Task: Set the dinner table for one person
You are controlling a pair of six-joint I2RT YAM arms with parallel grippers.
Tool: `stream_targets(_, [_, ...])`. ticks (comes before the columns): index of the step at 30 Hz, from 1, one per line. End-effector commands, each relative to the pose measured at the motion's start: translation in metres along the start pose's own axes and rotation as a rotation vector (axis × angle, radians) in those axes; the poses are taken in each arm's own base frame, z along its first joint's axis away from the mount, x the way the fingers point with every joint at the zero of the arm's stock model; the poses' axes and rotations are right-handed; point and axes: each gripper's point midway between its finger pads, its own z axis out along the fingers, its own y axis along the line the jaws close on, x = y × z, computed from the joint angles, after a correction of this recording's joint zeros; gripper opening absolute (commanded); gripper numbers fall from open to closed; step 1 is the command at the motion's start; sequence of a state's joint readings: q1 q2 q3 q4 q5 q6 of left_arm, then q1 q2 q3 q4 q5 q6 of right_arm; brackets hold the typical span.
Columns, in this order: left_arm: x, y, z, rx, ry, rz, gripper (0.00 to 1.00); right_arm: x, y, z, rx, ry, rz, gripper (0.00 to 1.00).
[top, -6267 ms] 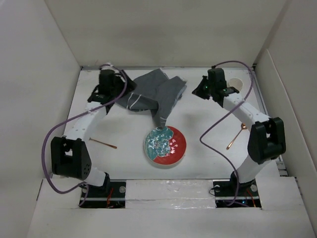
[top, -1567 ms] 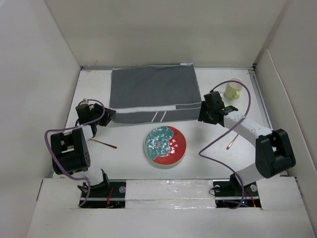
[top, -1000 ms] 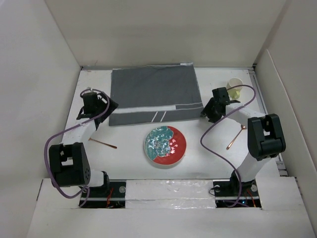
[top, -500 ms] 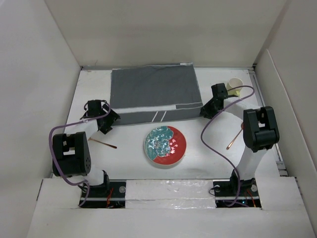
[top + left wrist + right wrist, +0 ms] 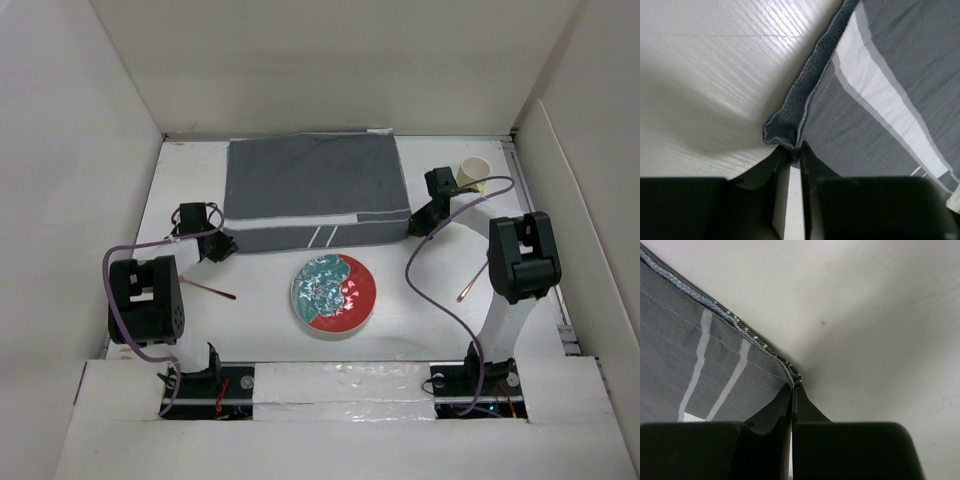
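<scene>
A dark grey cloth (image 5: 310,190) with pale stripes lies spread flat at the back of the white dinner table (image 5: 262,325). My left gripper (image 5: 225,245) sits low at the cloth's near left corner. In the left wrist view the left gripper (image 5: 794,155) is shut on the bunched corner of the cloth (image 5: 880,75). My right gripper (image 5: 412,228) is at the near right corner. The right wrist view shows the right gripper (image 5: 794,387) shut on the hemmed tip of the cloth (image 5: 690,355).
A round red and teal plate (image 5: 334,293) sits in front of the cloth, mid table. A pale cup (image 5: 474,174) stands at the back right. A copper spoon (image 5: 478,277) lies right of the plate, and a thin copper utensil (image 5: 208,289) lies to its left.
The left gripper has gone from open to shut on the cloth's near left corner. The left one slid in toward its corner. The cloth, crumpled several seconds ago, lies flat.
</scene>
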State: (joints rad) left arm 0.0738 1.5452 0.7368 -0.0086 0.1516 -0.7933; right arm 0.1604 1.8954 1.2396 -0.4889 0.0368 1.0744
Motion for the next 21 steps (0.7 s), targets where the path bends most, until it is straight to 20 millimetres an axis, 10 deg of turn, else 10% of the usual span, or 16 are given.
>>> stream_targets(1, [0.004, 0.007, 0.005, -0.019, 0.018, 0.007, 0.08, -0.005, -0.012, -0.012, 0.000, -0.037, 0.011, 0.00])
stream_targets(21, [0.049, 0.036, -0.028, 0.010, 0.110, 0.116, 0.00, 0.011, -0.100, -0.047, -0.015, -0.043, -0.129, 0.00])
